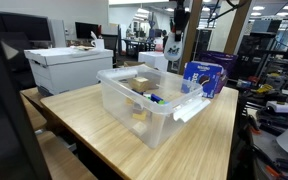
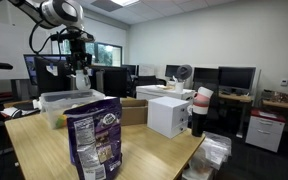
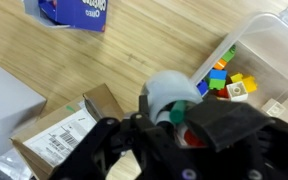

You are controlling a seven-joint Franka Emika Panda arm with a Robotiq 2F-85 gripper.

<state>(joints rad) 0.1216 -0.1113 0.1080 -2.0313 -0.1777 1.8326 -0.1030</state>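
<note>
My gripper [image 3: 174,115] is shut on a pale grey-blue cup [image 3: 164,92] that holds a green marker and something red. It hangs high above the table, over the end of a clear plastic bin [image 3: 256,38] with coloured bricks [image 3: 229,75] inside. In both exterior views the gripper [image 1: 180,25] [image 2: 80,78] is well above the bin [image 1: 149,105] [image 2: 59,105], and the cup shows as a white shape in the jaws. The cup's lower part hangs below the fingers.
A purple snack bag [image 1: 202,77] [image 2: 94,140] [image 3: 79,10] stands on the wooden table [image 1: 94,125]. A cardboard box [image 3: 64,130] [image 2: 134,110] and a white box [image 3: 4,100] [image 2: 167,115] sit near the bin. A large white lidded box [image 1: 69,68] stands on the neighbouring table. Desks and monitors are behind.
</note>
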